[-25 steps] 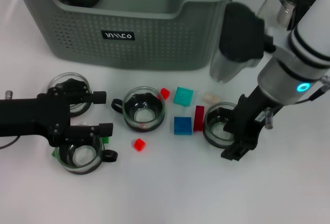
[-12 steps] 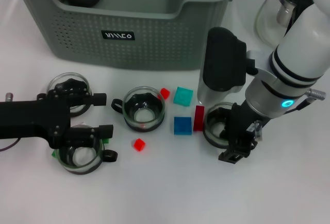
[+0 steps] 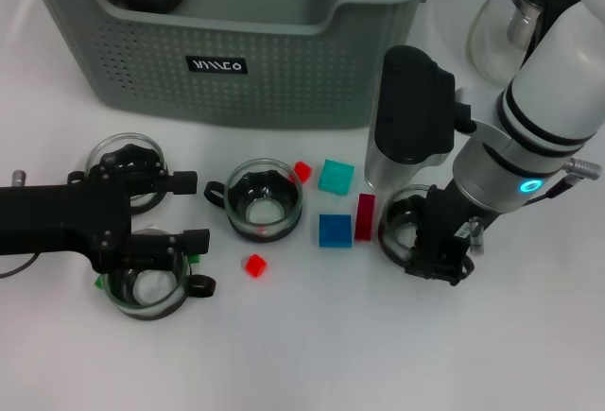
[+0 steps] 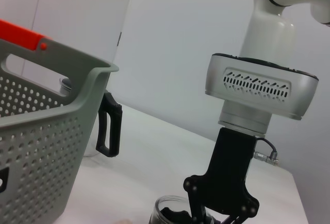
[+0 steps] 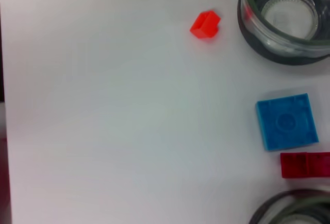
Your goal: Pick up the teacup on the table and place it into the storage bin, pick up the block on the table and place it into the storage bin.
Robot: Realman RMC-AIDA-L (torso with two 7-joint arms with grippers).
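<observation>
The right claw (image 3: 433, 250) straddles the rim of the teacup (image 3: 408, 231) just right of the red block, fingers narrow but whether they grip it I cannot tell. Picking the teacup is in hand; next, lift it clear into the bin (image 3: 284, 80). The left claw (image 3: 184, 213) waits over the left cups

Head view steeply down over the table (image 3: 312, 354); left wrist low, sideways; right wrist close, straight down.

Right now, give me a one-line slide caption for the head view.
Right gripper descends onto the rightmost teacup beside the blocks, storage bin behind; left gripper parked by two other cups.
</observation>
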